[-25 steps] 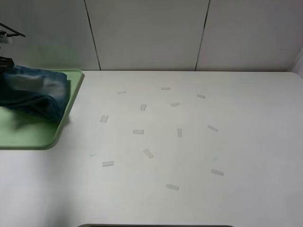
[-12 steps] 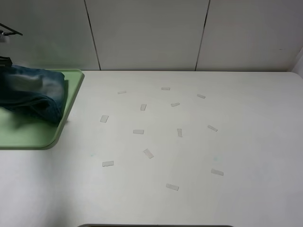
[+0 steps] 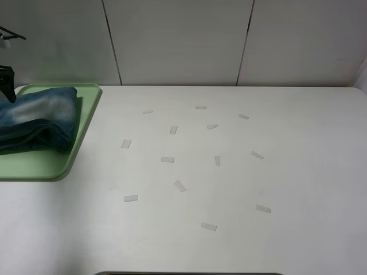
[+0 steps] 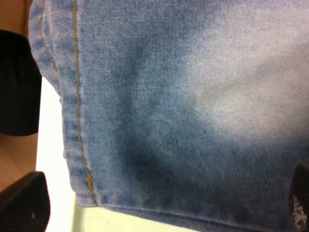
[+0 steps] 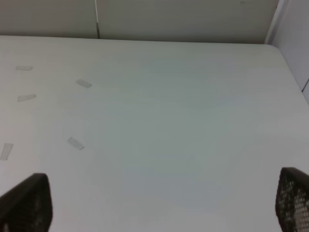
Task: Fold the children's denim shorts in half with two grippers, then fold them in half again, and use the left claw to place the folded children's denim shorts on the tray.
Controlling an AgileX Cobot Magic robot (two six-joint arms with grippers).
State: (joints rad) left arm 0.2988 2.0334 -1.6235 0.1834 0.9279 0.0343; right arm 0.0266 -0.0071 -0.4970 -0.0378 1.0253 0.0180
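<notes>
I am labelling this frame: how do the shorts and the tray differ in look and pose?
The shorts are blue, faded denim, soft and bunched in folds; the tray is pale green, rigid and flat. The shorts lie on top, covering part of the tray, while the tray rests directly on the table. Both sit at the table's far left.

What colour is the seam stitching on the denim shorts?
Orange-tan thread along the blue hem of the children's denim shorts; the left wrist view shows it best.

One pair of children's denim shorts (image 3: 37,118), folded, sits on one pale-green tray (image 3: 86,123). Scattered over the white worktop (image 3: 298,172) I count thirteen small strips of clear tape (image 3: 180,185). Behind it, three wall panels (image 3: 178,40).
</notes>
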